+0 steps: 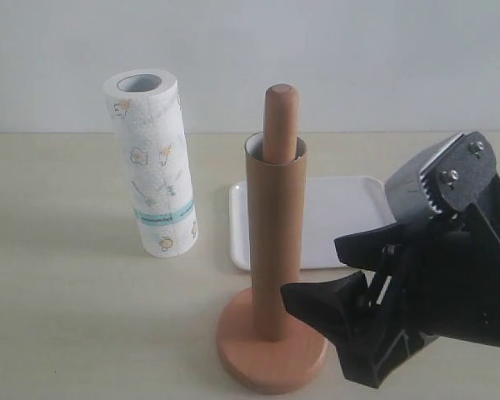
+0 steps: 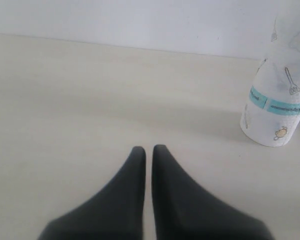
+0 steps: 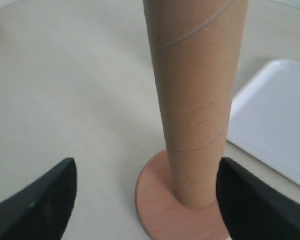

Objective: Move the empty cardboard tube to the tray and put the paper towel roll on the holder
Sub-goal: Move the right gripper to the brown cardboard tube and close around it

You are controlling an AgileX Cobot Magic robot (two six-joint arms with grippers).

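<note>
The empty cardboard tube (image 3: 195,100) stands before the wide-open right tool (image 3: 146,170).

This reads as a robot lab bench, not a home: a plain pale tabletop (image 1: 67,317) against a blank white wall (image 1: 375,58). Kitchen props are staged around the holder (image 1: 271,358), the paper towel roll (image 1: 154,167) at its 10 o'clock, the tray (image 1: 350,225) at 2 o'clock, a black robot arm (image 1: 454,283) at 4 o'clock.

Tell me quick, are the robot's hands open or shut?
Left gripper: shut, holding nothing.
Right gripper: open, tube in front, not gripped.
</note>
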